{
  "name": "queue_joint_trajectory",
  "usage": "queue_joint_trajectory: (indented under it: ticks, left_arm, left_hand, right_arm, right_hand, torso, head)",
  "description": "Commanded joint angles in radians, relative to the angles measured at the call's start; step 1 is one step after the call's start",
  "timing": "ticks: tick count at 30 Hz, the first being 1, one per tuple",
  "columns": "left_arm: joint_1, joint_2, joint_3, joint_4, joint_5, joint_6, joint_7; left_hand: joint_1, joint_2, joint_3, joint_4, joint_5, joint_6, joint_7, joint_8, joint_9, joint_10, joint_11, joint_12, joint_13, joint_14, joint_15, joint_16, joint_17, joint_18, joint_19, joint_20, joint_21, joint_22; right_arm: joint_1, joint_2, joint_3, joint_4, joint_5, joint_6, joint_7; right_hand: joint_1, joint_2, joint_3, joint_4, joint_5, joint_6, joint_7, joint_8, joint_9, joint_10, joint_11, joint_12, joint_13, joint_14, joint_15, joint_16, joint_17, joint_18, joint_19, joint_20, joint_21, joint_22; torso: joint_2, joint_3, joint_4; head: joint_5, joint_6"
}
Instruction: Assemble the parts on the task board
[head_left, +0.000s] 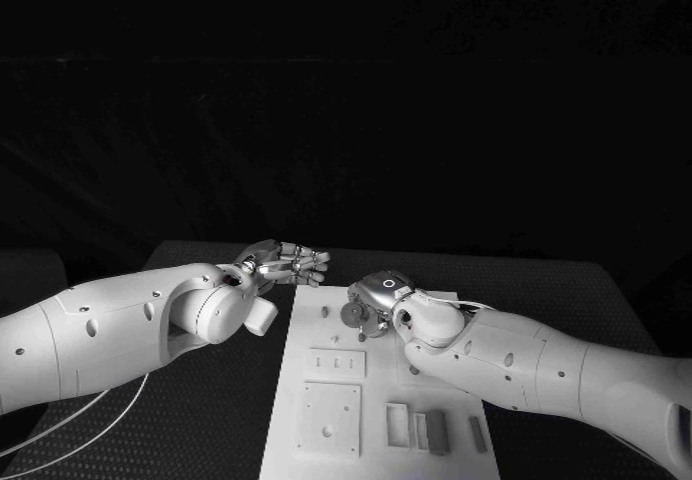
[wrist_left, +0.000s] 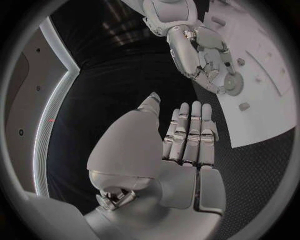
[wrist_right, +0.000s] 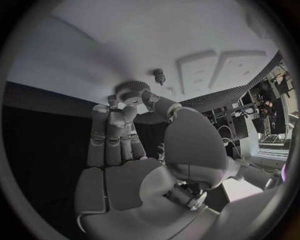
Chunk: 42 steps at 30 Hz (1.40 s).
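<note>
We see the white board (head_left: 378, 390) lying in the middle of the black table (head_left: 216, 420), long side running away from the robot. The right hand (head_left: 378, 300) sits over the far end of the board. In the right wrist view its fingertips (wrist_right: 128, 107) touch a round toothed gear (wrist_right: 132, 91) standing on the board (wrist_right: 125, 45); thumb and fingers close around its rim, so we read it as grasping the gear. In the head view the gear (head_left: 353, 314) shows just beside that hand, partly hidden by it. A small peg (wrist_right: 159, 75) stands near the gear, apart from the fingers.

The left hand (head_left: 286, 263) hovers off the board's far left corner, over the table. In the left wrist view its fingers (wrist_left: 190, 132) lie straight and side by side, thumb apart, holding nothing: released. The same view shows the right hand (wrist_left: 203, 62) on the gear (wrist_left: 232, 85).

Nearer the robot, the board carries a small oblong plate (head_left: 338, 362), a larger square plate (head_left: 330, 418) and a row of small upright blocks (head_left: 430, 430), all apart from both hands. Two cables (head_left: 72, 425) trail on the table under the left arm.
</note>
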Motion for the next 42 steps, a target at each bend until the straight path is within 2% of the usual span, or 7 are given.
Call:
queue_joint_trajectory:
  ticks: [1, 12, 18, 23, 27, 36, 42]
  left_arm:
    - [0.003, 0.001, 0.001, 0.003, -0.003, 0.016, 0.004]
    - [0.004, 0.001, 0.001, 0.002, -0.003, 0.016, 0.004]
    - [0.004, -0.002, 0.001, -0.003, -0.003, 0.015, 0.005]
    - [0.004, -0.009, 0.001, -0.001, -0.005, 0.021, 0.004]
    - [0.004, -0.012, 0.000, -0.006, -0.010, 0.018, 0.007]
    - [0.004, -0.017, -0.001, -0.029, -0.010, 0.027, 0.012]
    - [0.003, -0.016, -0.001, -0.032, -0.010, 0.031, 0.012]
  left_hand:
    - [-0.001, 0.006, -0.005, 0.001, 0.004, 0.002, 0.003, -0.005, -0.001, 0.003, 0.002, -0.006, -0.001, -0.001, 0.008, -0.004, 0.001, 0.013, 0.001, 0.008, -0.005, 0.017]
    - [-0.003, 0.006, -0.006, 0.002, 0.004, 0.002, 0.004, -0.005, -0.002, 0.003, 0.003, -0.007, -0.001, -0.001, 0.008, -0.004, 0.002, 0.013, 0.001, 0.008, -0.005, 0.017]
    - [-0.003, 0.006, -0.006, 0.002, 0.005, 0.002, 0.004, -0.006, -0.002, 0.002, 0.003, -0.007, -0.001, -0.001, 0.008, -0.005, 0.002, 0.013, 0.001, 0.008, -0.005, 0.017]
    - [-0.003, 0.006, -0.006, 0.001, 0.005, 0.002, 0.004, -0.006, -0.002, 0.002, 0.003, -0.007, -0.001, -0.001, 0.008, -0.005, 0.002, 0.013, 0.001, 0.008, -0.006, 0.017]
    - [-0.002, 0.007, -0.004, 0.001, 0.004, 0.004, 0.010, -0.006, -0.001, 0.021, 0.014, 0.002, 0.003, 0.018, 0.004, 0.004, 0.010, 0.015, 0.004, 0.006, -0.005, 0.018]
    - [0.000, 0.007, -0.004, 0.000, 0.004, 0.009, 0.011, -0.004, 0.000, 0.029, 0.012, 0.004, 0.005, 0.019, 0.003, 0.004, 0.012, 0.014, 0.005, 0.005, -0.005, 0.018]
    - [0.000, 0.008, -0.004, 0.000, 0.004, 0.012, 0.012, -0.004, 0.001, 0.038, 0.011, 0.008, 0.007, 0.018, 0.003, 0.003, 0.014, 0.013, 0.005, 0.005, -0.006, 0.018]
  right_arm:
    - [0.000, 0.002, -0.001, -0.002, 0.000, 0.020, -0.003]
    - [0.000, -0.006, -0.002, 0.007, 0.011, 0.000, -0.002]
    - [0.006, -0.051, 0.000, 0.054, 0.083, -0.076, 0.033]
    - [0.025, -0.113, 0.036, 0.111, 0.256, -0.112, 0.145]
    - [0.048, -0.170, 0.044, 0.149, 0.341, -0.099, 0.203]
    - [0.078, -0.315, 0.061, 0.219, 0.460, -0.007, 0.287]
    - [0.079, -0.356, 0.063, 0.172, 0.529, 0.049, 0.366]
  right_hand:
    - [-0.010, -0.002, -0.012, -0.017, -0.002, 0.082, 0.050, -0.011, -0.005, -0.038, 0.028, 0.003, -0.002, -0.004, 0.009, -0.005, -0.001, 0.013, -0.010, -0.001, -0.004, 0.007]
    - [-0.022, -0.002, -0.028, -0.031, -0.001, 0.052, 0.060, -0.028, -0.014, -0.046, 0.037, 0.006, -0.005, -0.010, 0.018, -0.005, -0.002, 0.013, -0.013, 0.001, -0.005, 0.007]
    - [-0.019, -0.002, -0.021, -0.030, -0.001, 0.052, 0.060, -0.027, -0.014, -0.045, 0.038, 0.008, -0.006, -0.009, 0.018, -0.004, -0.002, 0.013, -0.012, 0.001, -0.005, 0.007]
    - [-0.032, -0.002, -0.026, -0.024, -0.002, 0.050, 0.060, -0.028, -0.015, -0.041, 0.038, 0.015, -0.007, -0.006, 0.018, -0.001, -0.003, 0.013, -0.007, 0.001, -0.003, 0.007]
    - [-0.036, -0.002, -0.039, -0.027, -0.002, 0.045, 0.062, -0.030, -0.016, -0.041, 0.039, 0.019, -0.007, -0.004, 0.020, 0.000, -0.003, 0.013, -0.007, 0.001, 0.000, 0.009]
    - [-0.028, 0.003, -0.061, -0.035, 0.000, 0.046, 0.066, -0.028, -0.017, -0.048, 0.043, 0.025, -0.008, -0.007, 0.024, 0.000, -0.004, 0.013, -0.012, 0.001, 0.003, 0.012]
    - [-0.021, 0.004, -0.063, -0.034, 0.000, 0.047, 0.066, -0.028, -0.017, -0.051, 0.043, 0.025, -0.009, -0.009, 0.024, 0.000, -0.004, 0.013, -0.014, 0.003, 0.002, 0.013]
  torso:
    - [0.000, -0.0007, -0.0001]
    - [0.000, -0.0001, 0.0003]
    - [-0.002, 0.0005, -0.0022]
    - [-0.001, 0.0019, -0.0057]
    - [-0.003, 0.0022, -0.0075]
    - [-0.010, 0.0117, -0.0219]
    - [-0.014, 0.0178, -0.0311]
  head:
    - [0.000, -0.001]
    - [-0.001, 0.000]
    - [-0.001, 0.005]
    - [-0.001, 0.010]
    - [-0.006, 0.015]
    - [0.004, 0.013]
    - [0.007, 0.012]
